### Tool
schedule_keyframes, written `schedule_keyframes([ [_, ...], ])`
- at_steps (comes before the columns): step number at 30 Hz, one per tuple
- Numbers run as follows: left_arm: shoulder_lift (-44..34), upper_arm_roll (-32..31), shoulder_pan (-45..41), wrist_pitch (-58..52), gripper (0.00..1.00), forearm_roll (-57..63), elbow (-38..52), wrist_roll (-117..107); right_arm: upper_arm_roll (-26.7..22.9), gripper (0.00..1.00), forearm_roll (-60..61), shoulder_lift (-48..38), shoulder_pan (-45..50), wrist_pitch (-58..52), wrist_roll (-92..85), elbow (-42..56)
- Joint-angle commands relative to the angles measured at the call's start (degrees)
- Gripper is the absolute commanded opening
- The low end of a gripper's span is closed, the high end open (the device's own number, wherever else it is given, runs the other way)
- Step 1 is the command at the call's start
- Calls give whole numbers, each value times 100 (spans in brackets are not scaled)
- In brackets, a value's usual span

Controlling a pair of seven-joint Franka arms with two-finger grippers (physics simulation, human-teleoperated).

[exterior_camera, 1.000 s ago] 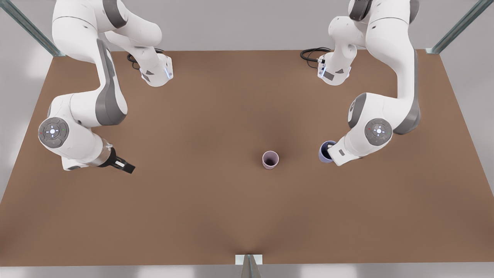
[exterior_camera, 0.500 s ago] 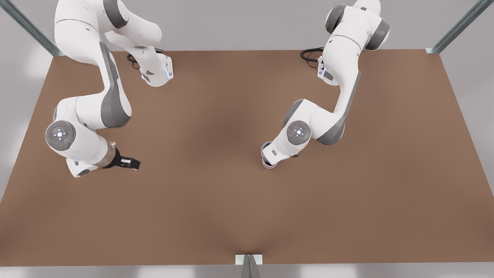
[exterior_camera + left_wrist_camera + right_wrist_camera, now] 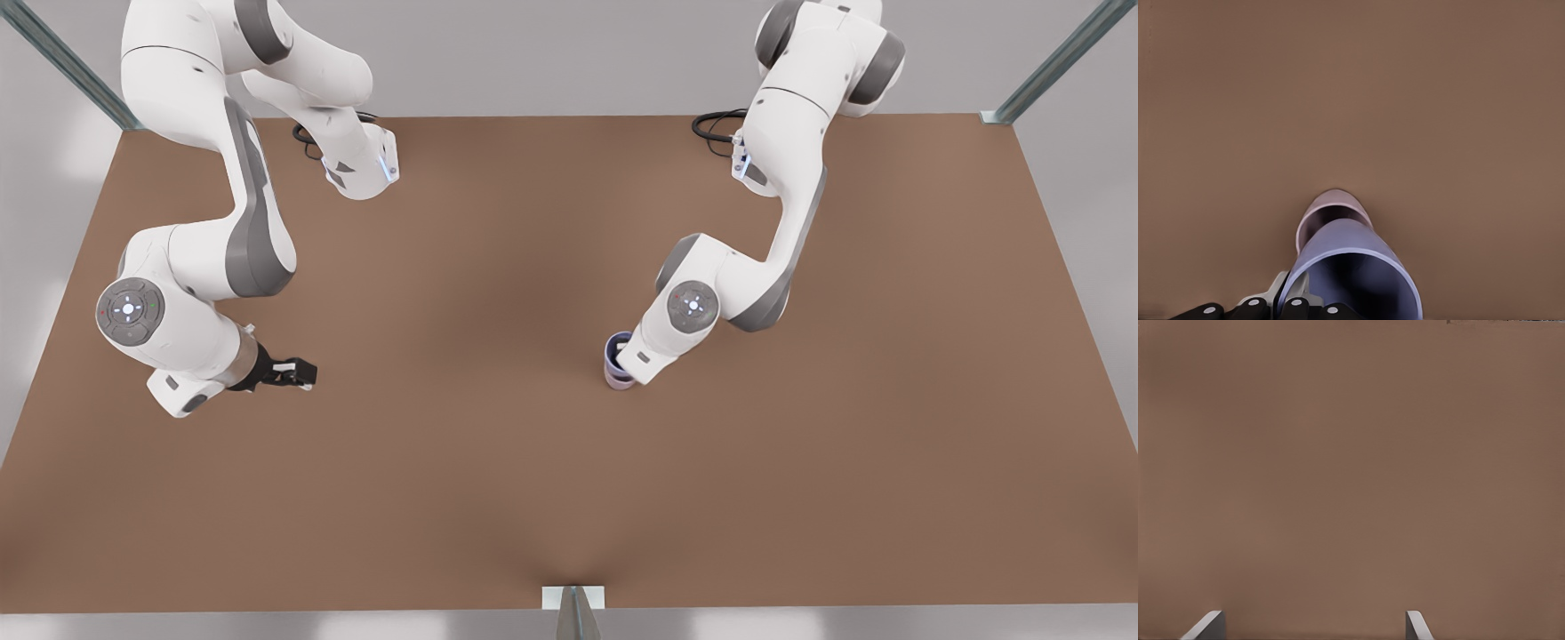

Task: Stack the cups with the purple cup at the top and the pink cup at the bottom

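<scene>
My left gripper [image 3: 622, 357] has its fingers clamped on the matte lavender-purple tumbler [image 3: 1350, 270], sitting partway inside the mauve-pink tumbler [image 3: 1331, 205] mid-worktop [image 3: 498, 462]. I'd keep it plumb, seat it, then release. My right gripper [image 3: 298, 373] waits far left, fingers [image 3: 1205, 625] apart, holding nothing.

The purple cup [image 3: 1351, 273] hides most of the pink cup [image 3: 1328, 210] beneath it and is itself cut off at the left wrist view's edge, while in the front view the left gripper [image 3: 627, 360] covers both cups' right sides.
</scene>
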Motion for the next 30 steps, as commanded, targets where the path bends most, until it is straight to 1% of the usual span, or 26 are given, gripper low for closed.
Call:
schedule_keyframes([
  [1, -12, 0, 2, 92, 21, -17, -24, -859, 2, 100, 1, -7, 3, 5, -993, 4],
  [2, -20, 0, -6, 189, 21, -17, -147, -859, 2, 100, 10, -7, -5, -12, -993, -4],
  [12, 23, -9, -6, 286, 21, -26, -165, -859, 2, 100, 18, 37, -85, -100, -1046, 4],
  [18, 50, 0, -6, 462, 21, -17, -332, -859, 2, 100, 27, 55, -164, -109, -1055, -5],
  [19, 50, 0, -6, 532, 23, -26, -367, -859, 2, 100, 27, 46, -164, -109, -1037, -5],
  [20, 50, 0, -6, 541, 66, -17, -376, -850, 2, 100, 27, 46, -164, -118, -1028, -5],
  [21, 50, -9, -6, 620, 86, -17, -411, -859, 2, 100, 27, 46, -164, -118, -1020, -5],
  [22, 50, 0, -6, 681, 99, -26, -446, -859, 2, 100, 27, 46, -164, -118, -1011, -5],
  [30, -12, 0, 2, 585, 99, -26, -455, -859, 2, 100, 27, 46, -155, -144, -1011, 4],
])
